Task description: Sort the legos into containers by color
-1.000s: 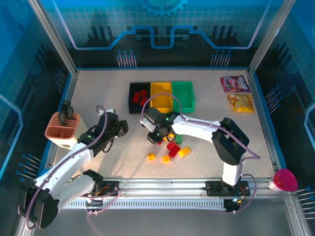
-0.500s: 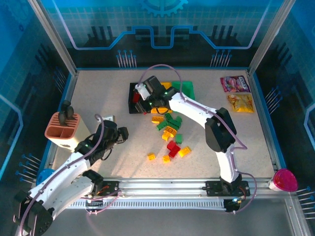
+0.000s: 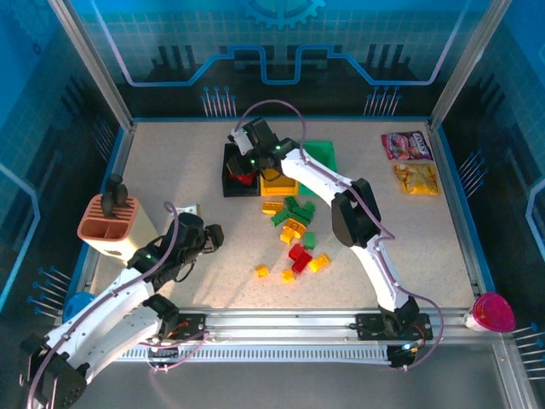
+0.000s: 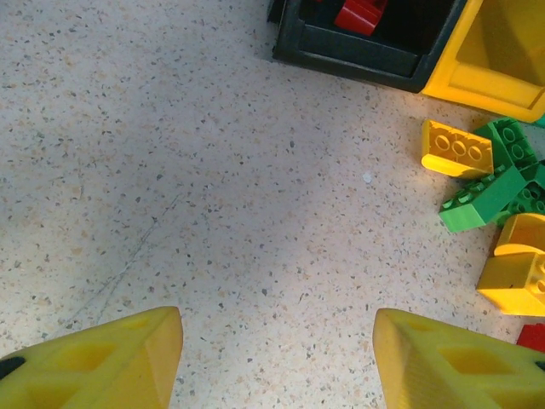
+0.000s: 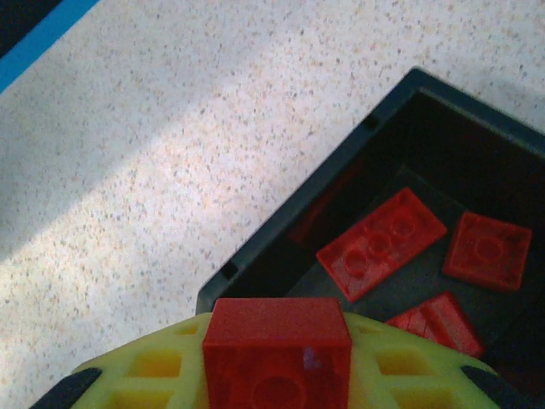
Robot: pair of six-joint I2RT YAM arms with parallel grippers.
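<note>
1. Your right gripper (image 5: 277, 379) is squeezing a red brick (image 5: 277, 336). It hangs over one corner of the black bin (image 5: 294, 213).
2. The red brick is light, hard and smooth. It won't squash or break, but it can slip. Pinch bricks like this on two flat sides, not on the bumps.
3. Other red bricks (image 5: 381, 243) lie flat inside the black bin.
4. Your left gripper (image 4: 277, 358) is spread apart and holds nothing. It is over bare table on the near side of the black bin.
5. The loose legos (image 3: 294, 226) are yellow, green and red. They lie scattered near the yellow and green bins, on their near side.
</note>
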